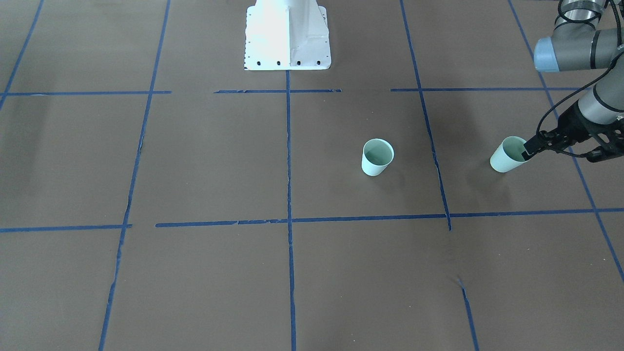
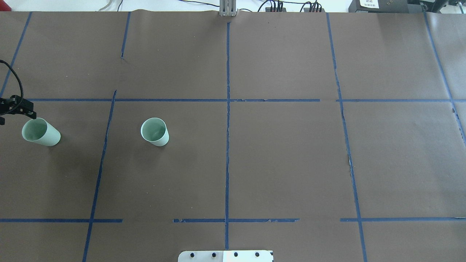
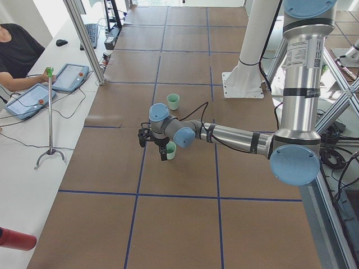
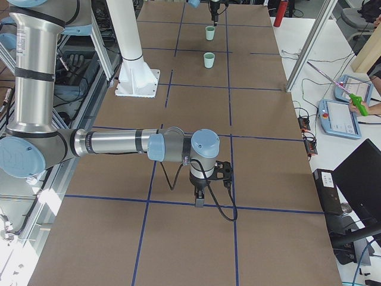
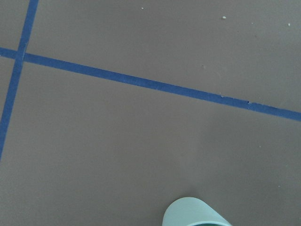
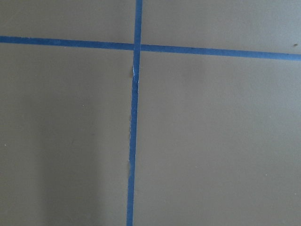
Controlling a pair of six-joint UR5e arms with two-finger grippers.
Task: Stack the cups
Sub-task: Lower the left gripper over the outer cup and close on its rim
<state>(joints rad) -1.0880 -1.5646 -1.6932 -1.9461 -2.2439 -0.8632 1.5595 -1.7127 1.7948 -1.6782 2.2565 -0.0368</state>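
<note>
Two pale mint-green cups stand upright on the brown table. One cup (image 1: 377,157) (image 2: 154,131) is left of the table's centre line in the overhead view. The other cup (image 1: 504,158) (image 2: 40,132) (image 3: 171,149) is near the table's left end. My left gripper (image 1: 560,151) (image 2: 16,117) is at this cup, jaws spread. One of its fingers (image 1: 529,146) is right by the cup's rim. The rim shows at the bottom of the left wrist view (image 5: 195,212). My right gripper (image 4: 199,201) hangs low over bare table far from both cups. It is open.
The white robot base (image 1: 287,39) (image 2: 225,255) stands at the table's near-middle edge. Blue tape lines (image 2: 227,109) grid the brown surface. Operators with tablets (image 3: 28,98) sit beyond the far edge, beside a thin stand (image 3: 50,112).
</note>
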